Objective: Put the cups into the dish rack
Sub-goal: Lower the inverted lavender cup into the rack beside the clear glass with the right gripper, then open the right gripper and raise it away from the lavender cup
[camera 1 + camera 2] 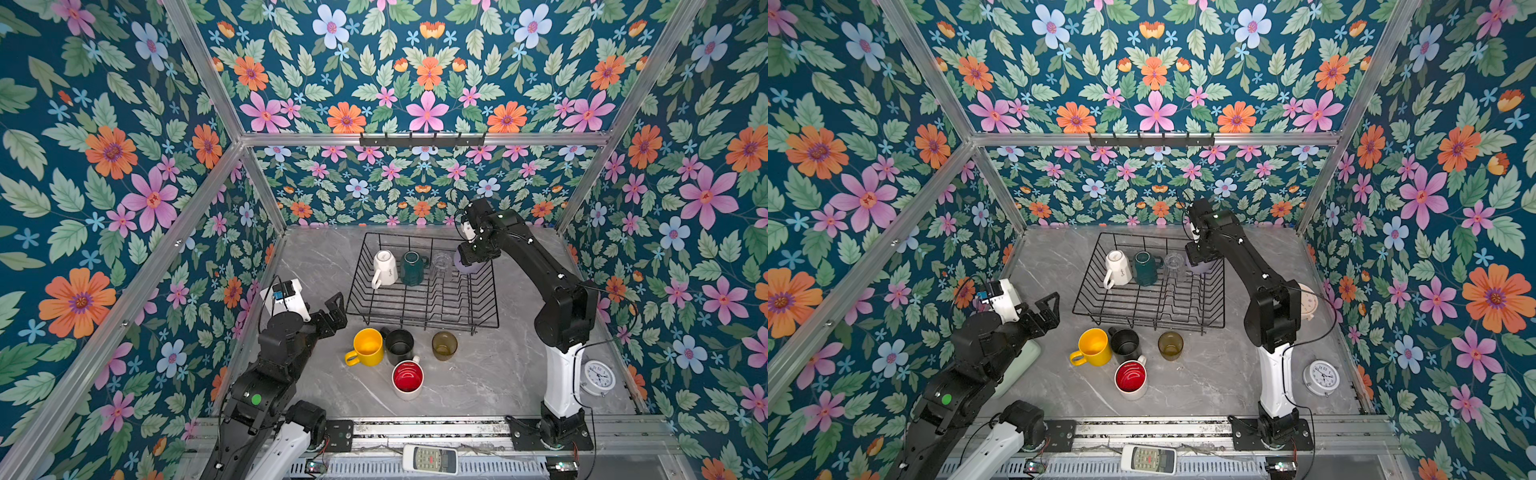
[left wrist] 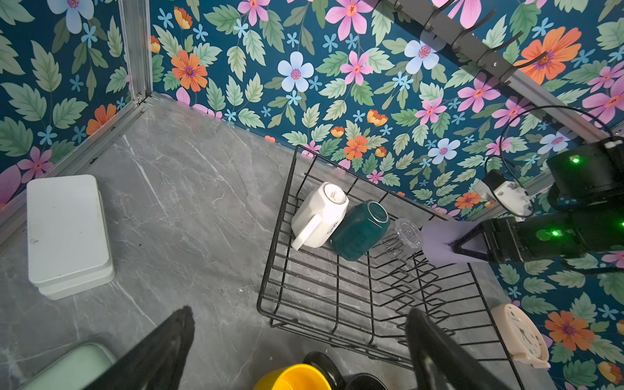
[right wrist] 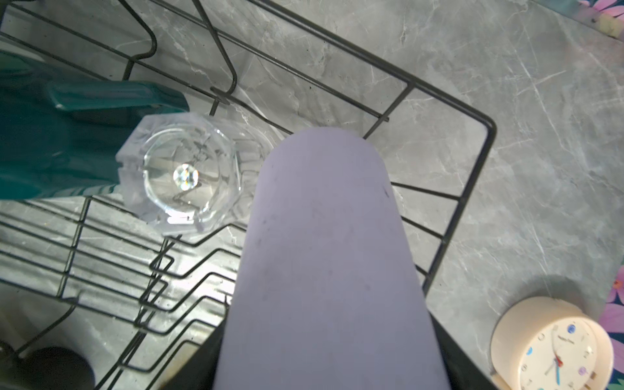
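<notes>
Right claw (image 2: 454, 243) clamped on matte lilac tumbler (image 3: 324, 256) at black wire dish rack's (image 1: 424, 309) far right corner. Left claw (image 1: 334, 316) spread wide, empty.

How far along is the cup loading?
Done: white mug, green mug and clear glass sit bottom-up in the dish rack. In hand: the right gripper holds the lilac tumbler at the rack's far corner. To do: yellow mug, black mug, amber tumbler and red-lined mug on the table; the left gripper is open.
</notes>
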`<action>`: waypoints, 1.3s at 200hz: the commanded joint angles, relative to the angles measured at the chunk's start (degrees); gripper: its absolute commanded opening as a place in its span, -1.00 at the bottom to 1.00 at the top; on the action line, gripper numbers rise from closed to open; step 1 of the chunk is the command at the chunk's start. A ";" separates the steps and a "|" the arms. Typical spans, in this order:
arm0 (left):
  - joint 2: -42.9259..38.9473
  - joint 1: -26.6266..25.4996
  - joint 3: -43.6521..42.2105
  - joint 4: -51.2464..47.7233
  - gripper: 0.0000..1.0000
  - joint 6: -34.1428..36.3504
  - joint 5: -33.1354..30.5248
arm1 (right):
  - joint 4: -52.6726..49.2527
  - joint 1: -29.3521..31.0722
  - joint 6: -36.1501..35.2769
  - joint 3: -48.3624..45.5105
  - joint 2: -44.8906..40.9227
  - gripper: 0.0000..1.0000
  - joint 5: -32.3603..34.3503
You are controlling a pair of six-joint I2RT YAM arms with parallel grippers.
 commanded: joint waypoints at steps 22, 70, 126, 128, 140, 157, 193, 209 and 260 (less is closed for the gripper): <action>-0.24 0.01 0.25 -0.55 0.99 -0.43 -0.91 | -3.01 -0.07 -0.85 3.30 3.95 -1.00 2.09; -0.22 0.06 0.23 -0.66 0.99 -0.34 -1.01 | -3.95 -0.10 -1.17 5.65 7.48 -1.00 2.46; -0.33 0.06 0.19 -1.17 0.99 -0.40 -1.01 | -5.12 -0.37 -1.02 7.73 10.70 -0.78 2.37; -0.29 0.06 0.20 -1.18 0.99 -0.43 -0.99 | -5.12 -0.41 -1.02 7.73 10.77 -0.76 2.33; -0.36 0.05 0.21 -1.36 0.99 -0.44 -1.01 | -4.98 -0.41 -1.02 7.77 11.04 -0.59 2.28; -0.37 0.05 0.30 -1.60 0.99 -0.44 -1.08 | -5.07 -0.51 -1.04 7.73 11.33 -0.31 1.79; -0.50 0.01 0.30 -1.89 0.99 -0.47 -1.07 | -4.60 -0.51 -1.02 7.25 11.19 0.15 0.10; -0.51 0.02 0.31 -2.06 0.99 -0.52 -1.08 | -4.50 -0.46 -1.11 7.11 11.13 0.25 -0.16; -0.49 0.06 0.23 -2.15 0.99 -0.52 -1.07 | -4.41 -0.50 -1.19 6.85 10.38 0.50 -0.19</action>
